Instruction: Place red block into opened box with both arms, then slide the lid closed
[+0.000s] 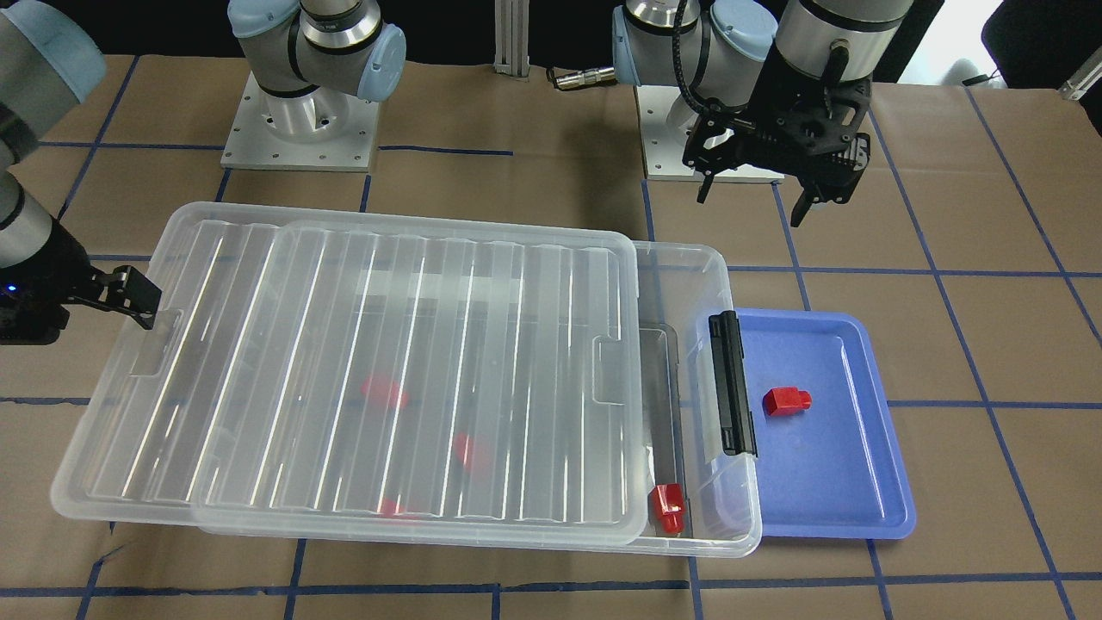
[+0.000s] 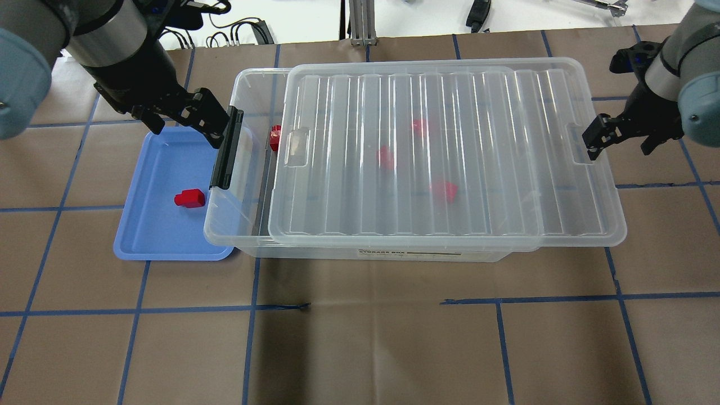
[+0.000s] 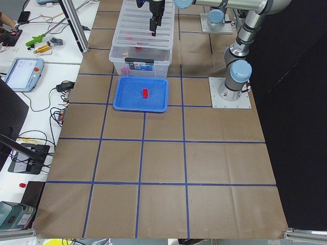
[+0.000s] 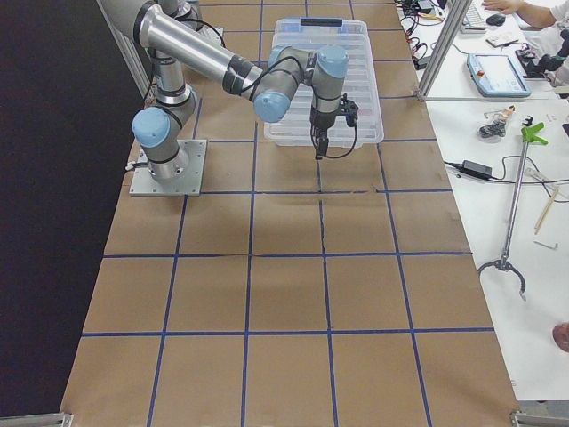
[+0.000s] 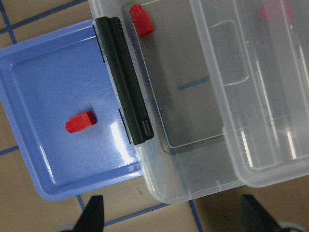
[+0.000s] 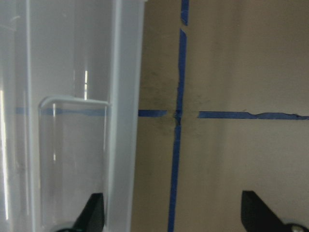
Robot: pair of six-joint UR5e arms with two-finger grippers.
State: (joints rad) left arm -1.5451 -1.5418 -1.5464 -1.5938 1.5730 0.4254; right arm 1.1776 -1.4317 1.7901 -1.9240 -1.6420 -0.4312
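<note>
The clear box (image 2: 236,239) lies across the table, its black latch bar (image 2: 226,149) at my left end. The ribbed lid (image 2: 495,157) covers most of it and overhangs the far right end, leaving a strip open by the latch. One red block (image 2: 275,137) lies in that open strip, and three more show blurred under the lid. Another red block (image 2: 189,198) rests in the blue tray. My left gripper (image 2: 183,121) hovers open and empty above the tray's edge and the latch. My right gripper (image 2: 621,140) is open, one finger (image 1: 129,295) at the lid's end tab.
The blue tray (image 2: 146,239) sits tight against the box's latch end. Both arm bases (image 1: 301,129) (image 1: 689,155) stand on plates behind the box. Brown paper with a blue tape grid covers the table. Side benches hold cables, tools and a tablet.
</note>
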